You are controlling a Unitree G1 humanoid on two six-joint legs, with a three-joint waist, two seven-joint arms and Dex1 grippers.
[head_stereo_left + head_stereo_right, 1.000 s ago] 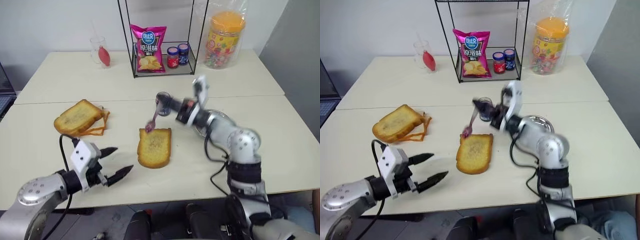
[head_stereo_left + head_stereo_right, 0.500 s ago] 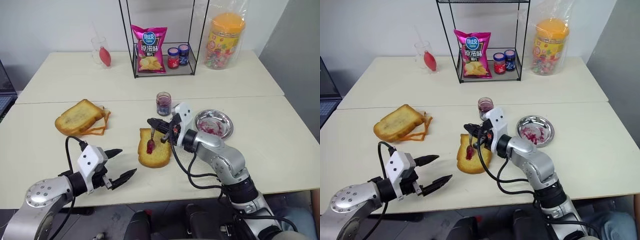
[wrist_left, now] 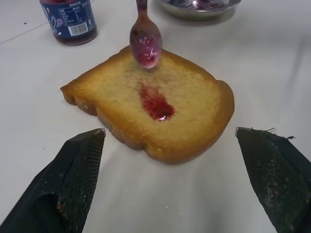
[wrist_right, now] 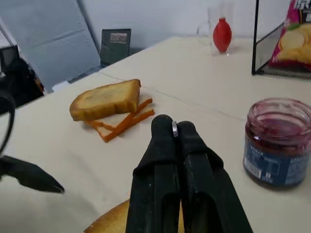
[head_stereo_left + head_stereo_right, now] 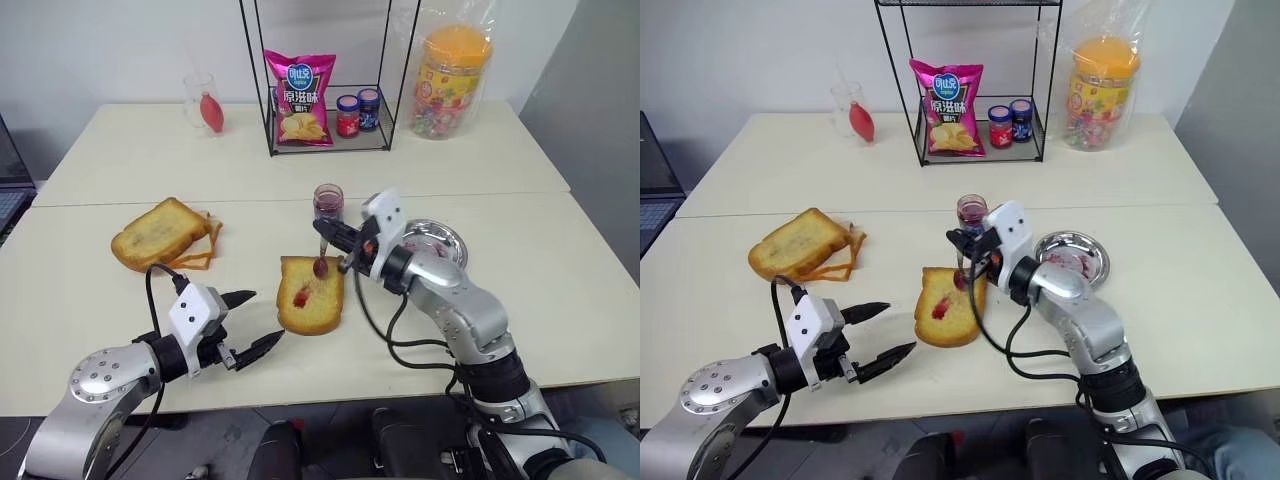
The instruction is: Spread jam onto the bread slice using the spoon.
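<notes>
Low in the left of the head view, the left gripper (image 5: 247, 324) hovers just above the table (image 5: 120, 300) with its two black fingers spread wide and nothing between them, pointing toward the bread slice (image 5: 311, 294) near the frame's centre. The slice lies flat on the table, a square of toast with a golden-brown face and a darker crust, one edge rounded. A short glossy smear of red jam (image 3: 156, 102) sits near the middle of its face, and the rest of the toast is bare. Just past the slice's far edge, the right gripper (image 5: 333, 237) has its fingers pressed together on the thin handle of the spoon (image 5: 320, 262); the spoon hangs bowl-down over the far part of the slice, its silvery bowl (image 3: 145, 43) coated with red-purple jam, lifted clear of the toast. Behind it stands the small clear jam jar (image 5: 327, 202), open and dark inside, with a blue label. To its right a round metal dish (image 5: 440, 240) carries jam smears. At centre left lies a slice of toast on top of thin, orange-edged pieces. Farther back, in the upper middle, a wire rack (image 5: 325, 75) holds a pink chip bag (image 5: 297, 98) and two small jars (image 5: 357, 111).
</notes>
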